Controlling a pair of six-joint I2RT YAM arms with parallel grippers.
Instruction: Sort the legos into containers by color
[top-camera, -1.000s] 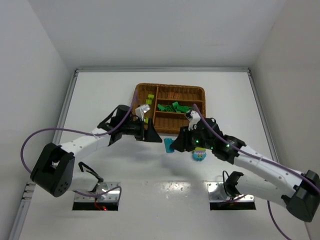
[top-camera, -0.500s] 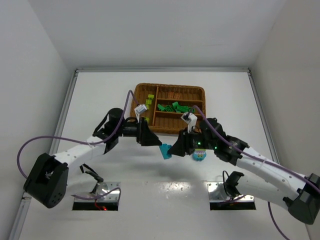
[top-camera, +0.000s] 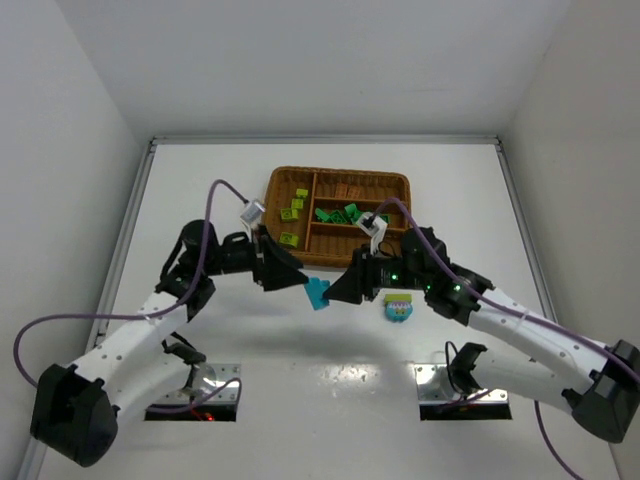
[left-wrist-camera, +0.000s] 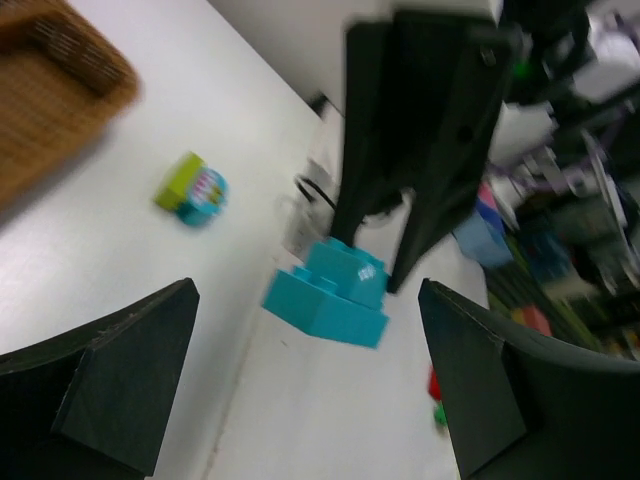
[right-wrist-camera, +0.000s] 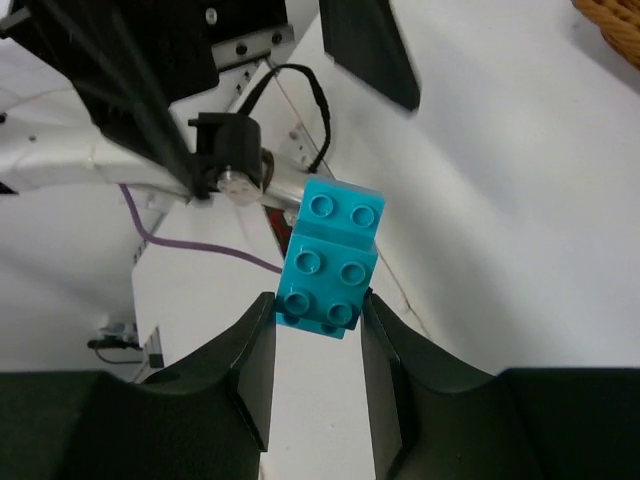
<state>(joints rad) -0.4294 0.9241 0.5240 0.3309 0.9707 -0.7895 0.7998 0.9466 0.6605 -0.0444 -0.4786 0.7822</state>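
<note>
My right gripper (top-camera: 335, 292) (right-wrist-camera: 318, 318) is shut on a cyan-blue lego (top-camera: 317, 292) (right-wrist-camera: 330, 265) and holds it above the table in front of the wicker tray (top-camera: 395, 182). My left gripper (top-camera: 290, 272) (left-wrist-camera: 310, 390) is open and empty, facing that lego (left-wrist-camera: 330, 290) from the left, a short gap away. The tray holds lime-yellow legos (top-camera: 291, 213) in the left section, dark green legos (top-camera: 345, 213) in a middle one and orange-brown legos (top-camera: 345, 190) at the back. A cyan and lime lego stack (top-camera: 398, 308) (left-wrist-camera: 192, 190) lies on the table right of the held lego.
The tray's corner (left-wrist-camera: 60, 70) shows at the upper left of the left wrist view. Two metal mounting plates (top-camera: 195, 392) (top-camera: 462, 390) sit at the near edge. White walls bound the table on three sides.
My right gripper has carried the cyan-blue lego up and slightly left. My left arm has moved up, its gripper still facing the lego.
</note>
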